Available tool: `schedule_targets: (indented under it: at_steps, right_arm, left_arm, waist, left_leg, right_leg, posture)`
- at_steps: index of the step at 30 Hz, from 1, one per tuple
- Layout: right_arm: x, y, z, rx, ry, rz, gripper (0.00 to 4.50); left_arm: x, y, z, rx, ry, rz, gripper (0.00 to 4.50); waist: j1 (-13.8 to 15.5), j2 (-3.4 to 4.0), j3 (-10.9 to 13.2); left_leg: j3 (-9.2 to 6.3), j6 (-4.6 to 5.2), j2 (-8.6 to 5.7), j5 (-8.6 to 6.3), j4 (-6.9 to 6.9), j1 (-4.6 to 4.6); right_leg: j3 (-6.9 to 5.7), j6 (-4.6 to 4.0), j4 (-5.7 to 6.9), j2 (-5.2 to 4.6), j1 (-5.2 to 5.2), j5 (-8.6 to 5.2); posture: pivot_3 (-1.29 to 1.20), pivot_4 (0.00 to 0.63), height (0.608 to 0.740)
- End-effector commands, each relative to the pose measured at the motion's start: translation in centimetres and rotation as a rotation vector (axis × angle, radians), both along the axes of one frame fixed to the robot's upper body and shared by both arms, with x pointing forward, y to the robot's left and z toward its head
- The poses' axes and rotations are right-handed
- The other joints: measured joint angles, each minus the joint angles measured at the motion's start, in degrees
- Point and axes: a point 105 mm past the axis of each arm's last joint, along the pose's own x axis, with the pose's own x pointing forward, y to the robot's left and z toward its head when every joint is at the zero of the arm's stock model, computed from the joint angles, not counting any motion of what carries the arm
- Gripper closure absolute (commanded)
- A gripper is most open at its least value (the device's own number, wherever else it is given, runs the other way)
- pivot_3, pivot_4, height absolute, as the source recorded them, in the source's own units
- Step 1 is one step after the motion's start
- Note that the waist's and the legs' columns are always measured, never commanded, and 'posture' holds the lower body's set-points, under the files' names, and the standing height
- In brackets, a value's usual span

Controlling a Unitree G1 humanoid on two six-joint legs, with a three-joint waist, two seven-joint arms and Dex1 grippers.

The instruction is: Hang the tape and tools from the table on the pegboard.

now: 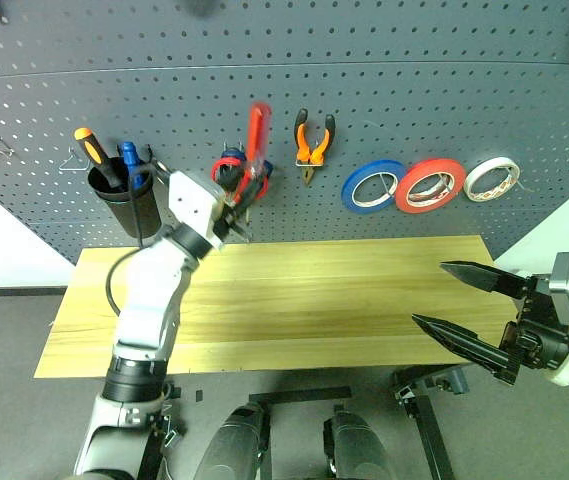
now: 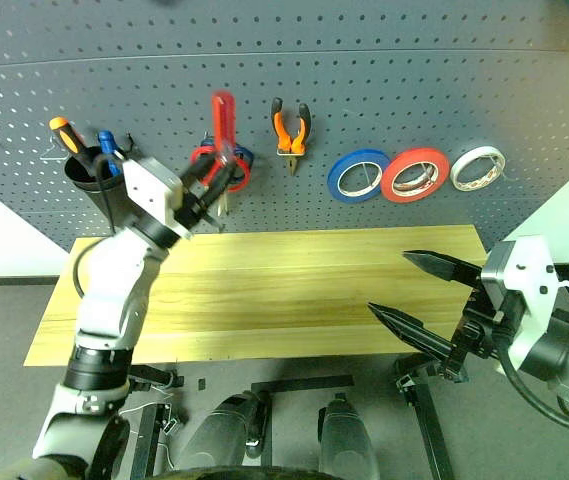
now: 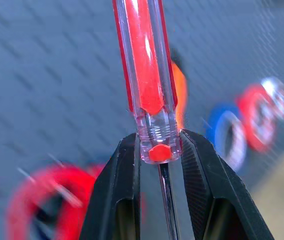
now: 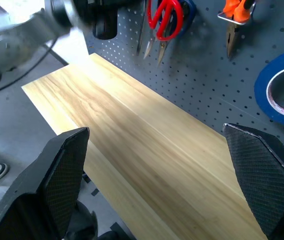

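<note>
Head view: the left pincer (image 1: 236, 205) is up at the pegboard (image 1: 384, 90), clamped on the red-handled screwdriver (image 1: 257, 135), handle pointing up beside the red scissors (image 1: 229, 170). Pliers (image 1: 314, 142) and red tape (image 1: 430, 185) hang there. Left wrist: fingers (image 3: 117, 195) pinch the screwdriver's collar. Right wrist: right pincer (image 4: 161, 185) gapes wide over the bare worktop (image 4: 146, 160).

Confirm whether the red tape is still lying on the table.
No. The red tape hangs on the pegboard between the blue roll and the white roll.
</note>
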Motion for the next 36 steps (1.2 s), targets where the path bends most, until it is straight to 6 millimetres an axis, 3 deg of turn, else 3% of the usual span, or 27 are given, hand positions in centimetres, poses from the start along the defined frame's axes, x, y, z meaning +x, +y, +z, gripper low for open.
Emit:
schedule_targets:
  at_steps: [1,10,15,19,28,36]
  right_arm:
    - [0.2,0.0,0.4,0.001,-0.033,0.014,0.0]
    - [0.8,-0.3,0.4,-0.007,-0.039,0.02,0.0]
    - [0.9,-0.6,0.3,-0.013,-0.038,0.017,0.0]
    - [1.1,-0.7,0.2,-0.015,-0.039,0.016,0.0]
    - [1.5,-0.7,0.1,-0.021,-0.043,0.025,0.0]
    - [1.5,-0.8,0.1,-0.028,-0.042,0.024,0.0]
  left_arm:
    - [-1.4,0.1,3.4,-0.052,-0.11,-0.043,3.7]
    - [-2.0,0.9,6.0,-0.075,-0.193,-0.034,3.7]
    - [-1.2,3.7,8.3,-0.064,-0.272,0.077,3.7]
    - [-1.0,5.1,8.9,-0.04,-0.309,0.126,3.7]
    - [-0.5,6.9,8.2,0.005,-0.312,0.197,3.7]
    - [0.7,10.0,6.8,0.049,-0.292,0.31,3.7]
  waist:
    - [0.0,0.0,0.0]
    - [0.0,-0.01,0.0]
    - [0.0,-0.01,0.0]
    - [0.0,-0.01,0.0]
    - [0.1,-0.03,0.0]
    - [0.1,-0.03,0.0]
  left_leg:
    - [0.0,0.0,-0.01,0.0,0.0,0.0]
    - [0.0,-0.05,0.0,0.04,0.03,0.03]
    - [0.0,-0.05,0.0,0.04,0.05,0.05]
    - [0.0,-0.06,0.0,0.04,0.03,0.07]
    - [-0.01,-0.07,-0.01,0.05,0.04,0.06]
    - [-0.01,-0.08,0.0,0.06,0.04,0.06]
  right_leg:
    - [0.0,0.0,0.0,0.03,0.0,0.0]
    - [0.0,0.0,0.1,0.07,0.0,0.0]
    - [0.0,0.0,0.14,0.08,0.0,0.0]
    - [0.01,0.0,0.15,0.09,0.0,0.0]
    - [0.01,0.0,0.15,0.06,-0.01,0.01]
    - [0.03,0.0,0.2,0.04,-0.04,0.01]
  posture:
    - [-0.09,0.137,0.74]
    - [-0.08,0.137,0.74]
    - [-0.07,0.138,0.74]
    - [-0.06,0.137,0.74]
    - [-0.05,0.139,0.74]
    - [-0.05,0.144,0.74]
